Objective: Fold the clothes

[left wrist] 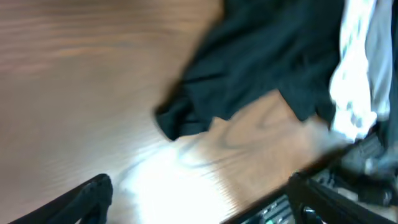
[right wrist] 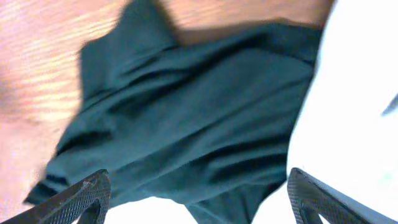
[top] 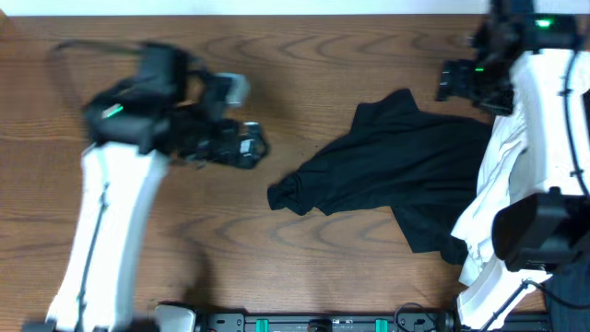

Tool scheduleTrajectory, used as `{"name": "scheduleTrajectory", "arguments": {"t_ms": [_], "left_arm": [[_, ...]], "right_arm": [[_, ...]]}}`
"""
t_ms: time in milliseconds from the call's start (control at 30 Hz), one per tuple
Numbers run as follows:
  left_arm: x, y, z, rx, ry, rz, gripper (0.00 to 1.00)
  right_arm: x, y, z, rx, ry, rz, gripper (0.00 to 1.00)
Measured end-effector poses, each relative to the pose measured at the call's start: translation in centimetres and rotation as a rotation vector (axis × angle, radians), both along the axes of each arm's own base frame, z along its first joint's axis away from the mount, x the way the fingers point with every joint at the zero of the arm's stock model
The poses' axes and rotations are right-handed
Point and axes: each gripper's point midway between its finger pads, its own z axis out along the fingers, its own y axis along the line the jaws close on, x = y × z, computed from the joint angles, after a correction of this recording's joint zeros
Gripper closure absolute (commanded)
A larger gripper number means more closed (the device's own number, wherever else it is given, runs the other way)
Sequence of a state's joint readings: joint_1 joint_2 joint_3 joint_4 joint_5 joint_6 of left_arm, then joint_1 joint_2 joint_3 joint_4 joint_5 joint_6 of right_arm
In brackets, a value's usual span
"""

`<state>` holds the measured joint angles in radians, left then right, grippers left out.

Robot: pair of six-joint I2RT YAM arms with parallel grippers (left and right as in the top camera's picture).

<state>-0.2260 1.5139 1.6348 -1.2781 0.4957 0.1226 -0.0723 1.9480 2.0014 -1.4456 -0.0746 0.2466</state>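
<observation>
I am looking down on a wooden table [top: 304,267] with both arms in view. The black shirt [top: 396,171] is lying crumpled in the right half of the overhead frame, bunched into loose folds. One rolled corner is reaching toward the centre, and another flap is trailing toward the lower right. Its right edge is meeting a white cloth [top: 493,184] that is hanging near the right edge of the frame.

The left gripper [top: 241,145] is hovering over bare wood at left of centre in the overhead frame, blurred and well apart from the shirt. In its wrist view the jaws are standing wide apart at the two lower corners, with only tabletop between them. The shirt is filling the upper right of that view.

The right gripper [right wrist: 199,196] is sitting over the shirt. In its wrist view the jaws are gaping at the two lower corners, gripping nothing, and dark folds are filling most of the frame beyond them. Its tips are not touching the fabric.
</observation>
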Motion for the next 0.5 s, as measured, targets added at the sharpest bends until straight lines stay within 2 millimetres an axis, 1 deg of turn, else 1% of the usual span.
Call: {"name": "scheduleTrajectory", "arguments": {"t_ms": [33,100,200,233,300,400,500], "left_arm": [[0.4,-1.0,-0.9,0.006,0.01,-0.036,0.13],[1.3,-3.3,-3.5,0.031,0.047,-0.109,0.13],[2.6,-6.0,-7.7,0.069,0.092,-0.184,0.13],[3.0,-6.9,-9.3,0.081,0.109,-0.208,0.13],[3.5,-8.3,-11.9,0.099,0.131,-0.249,0.13],[3.6,-9.8,-15.1,0.127,0.163,-0.296,0.14],[3.5,-11.3,-18.2,0.148,0.186,-0.341,0.26]], "right_arm": [[-0.2,-0.9,0.0,0.001,0.006,-0.024,0.11],[-0.5,-2.1,-0.1,0.003,0.017,-0.059,0.11],[-0.8,-3.1,-0.3,0.005,0.028,-0.086,0.09],[-1.0,-3.3,-0.5,0.005,0.034,-0.091,0.09],[-1.2,-3.5,-1.2,0.007,0.051,-0.097,0.09],[-1.8,-3.4,-3.0,0.012,0.087,-0.097,0.09],[-2.5,-3.3,-5.6,0.016,0.13,-0.097,0.11]]}}
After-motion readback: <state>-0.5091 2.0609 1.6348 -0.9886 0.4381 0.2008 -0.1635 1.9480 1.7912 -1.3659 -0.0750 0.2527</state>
